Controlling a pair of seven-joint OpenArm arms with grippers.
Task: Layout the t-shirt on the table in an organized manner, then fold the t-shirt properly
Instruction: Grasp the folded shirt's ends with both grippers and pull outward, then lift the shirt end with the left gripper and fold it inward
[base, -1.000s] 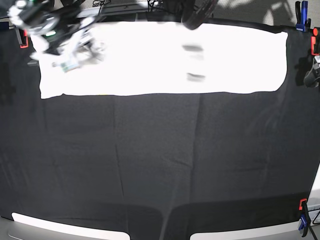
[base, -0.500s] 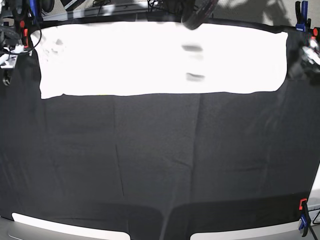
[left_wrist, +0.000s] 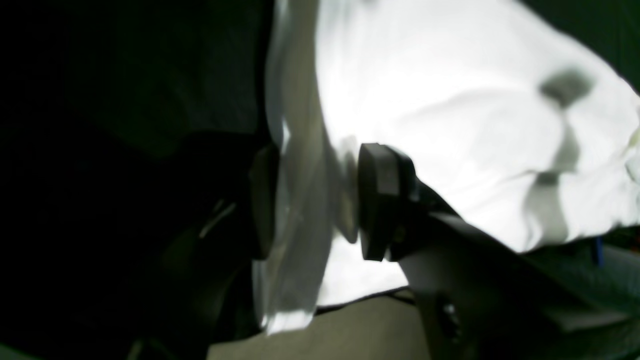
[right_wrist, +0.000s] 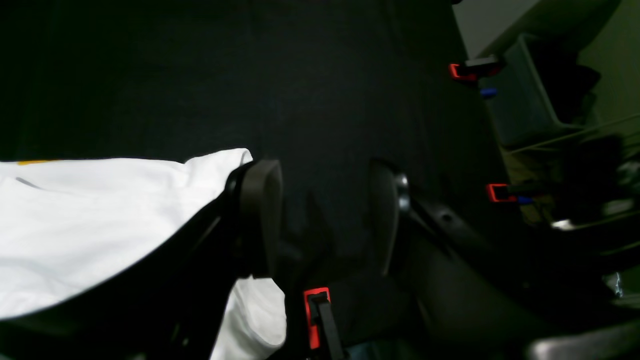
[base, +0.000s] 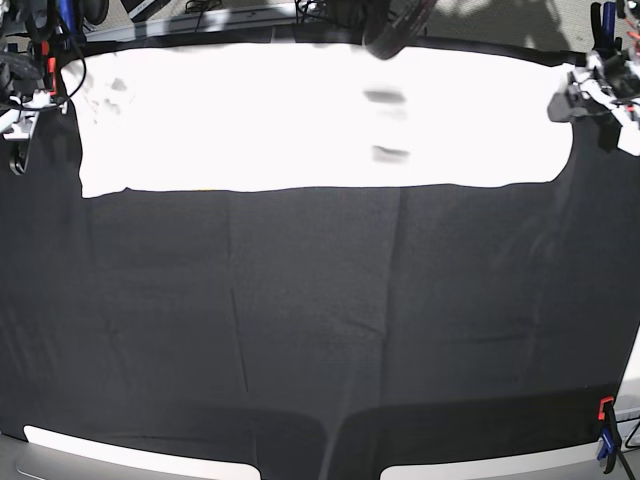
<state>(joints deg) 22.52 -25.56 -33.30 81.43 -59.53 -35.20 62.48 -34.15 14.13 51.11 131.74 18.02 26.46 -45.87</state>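
Note:
The t-shirt (base: 300, 115) lies as a long white strip, plain side up, along the far part of the table (base: 320, 320), with two small grey marks near its middle. My left gripper (base: 585, 100) is at the shirt's right end. In the left wrist view this gripper (left_wrist: 320, 200) is open, and a raised edge of the t-shirt (left_wrist: 450, 110) runs between its fingers. My right gripper (base: 15, 110) hangs beside the table's left edge, off the shirt. In the right wrist view it (right_wrist: 322, 220) is open over bare black cloth, with the t-shirt (right_wrist: 100, 215) to its left.
Orange clamps (right_wrist: 312, 315) (right_wrist: 497, 192) (right_wrist: 460, 70) grip the table's edge near my right gripper. A blue clamp (base: 603, 25) stands at the far right corner, and an orange and blue one (base: 605, 430) at the near right. A dark round object (base: 395, 30) overhangs the shirt's far edge.
The right arm has pulled off the shirt's left end and out to the table's left edge. The left arm has come in over the shirt's right end.

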